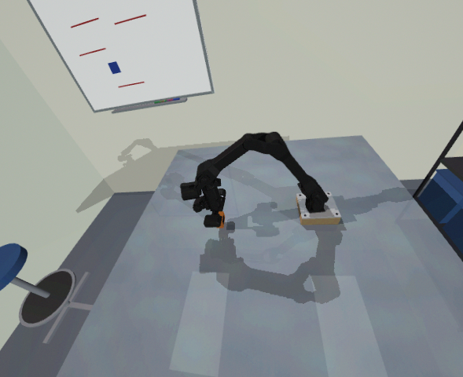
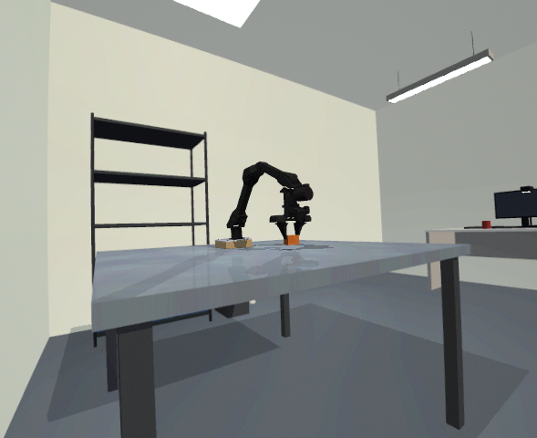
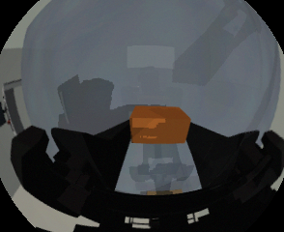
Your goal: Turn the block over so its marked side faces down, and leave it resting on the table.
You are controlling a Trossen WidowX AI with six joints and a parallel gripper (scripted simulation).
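The orange block (image 1: 221,214) (image 2: 292,240) (image 3: 154,132) is between the fingertips of my gripper (image 1: 221,219) (image 2: 291,236) (image 3: 159,124). The gripper points down and is shut on the block, with one finger against each side. In the exterior view the block hangs slightly above the table (image 1: 270,345) (image 2: 179,277) (image 3: 152,24), and a small shadow lies beside it in the top view. The block looks level. The wrist view shows plain orange faces. In the top view a finger covers part of the block, and I cannot tell which side is marked.
The arm's base plate (image 1: 318,209) (image 2: 232,243) stands on the table, to the right of the block in the top view. A blue stool (image 1: 4,269) stands off the table's left side. A shelf rack (image 2: 150,178) and a desk with a monitor (image 2: 525,203) stand beyond the table.
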